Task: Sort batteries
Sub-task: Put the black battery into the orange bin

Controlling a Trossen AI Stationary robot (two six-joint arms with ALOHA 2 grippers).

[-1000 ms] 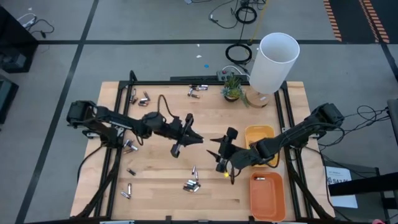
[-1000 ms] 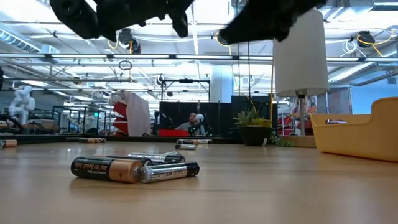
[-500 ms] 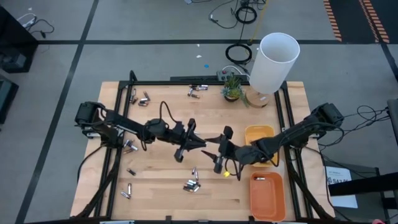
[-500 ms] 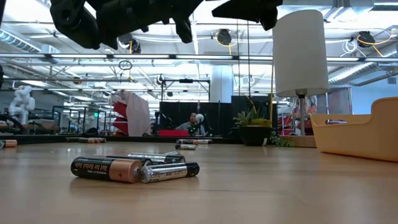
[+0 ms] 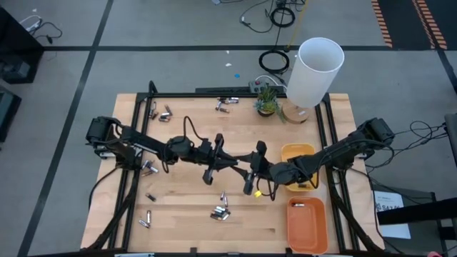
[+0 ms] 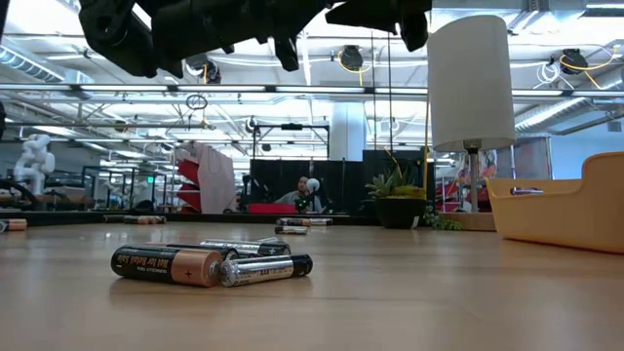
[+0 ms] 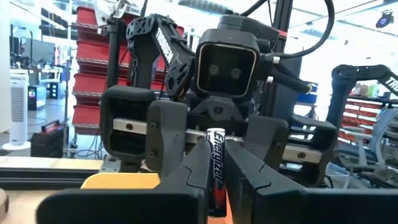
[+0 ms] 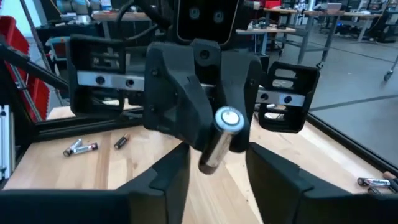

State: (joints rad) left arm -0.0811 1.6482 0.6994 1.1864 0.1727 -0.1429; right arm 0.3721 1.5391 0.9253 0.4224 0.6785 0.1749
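- The left gripper (image 5: 230, 165) hangs above the middle of the table (image 5: 186, 214), its fingers clamped on a battery (image 7: 215, 174) that points at the right gripper.
- The right gripper (image 5: 246, 170) faces it tip to tip, jaws parted on either side of that battery's free end; whether they touch it I cannot tell.
- Loose batteries (image 5: 221, 211) lie on the table below the grippers.
- The yellow tray (image 5: 295, 151) and orange tray (image 5: 305, 223) sit behind the right gripper.

Open tabletop (image 5: 193, 214) between battery cluster (image 5: 221, 212) and orange tray (image 5: 305, 225)
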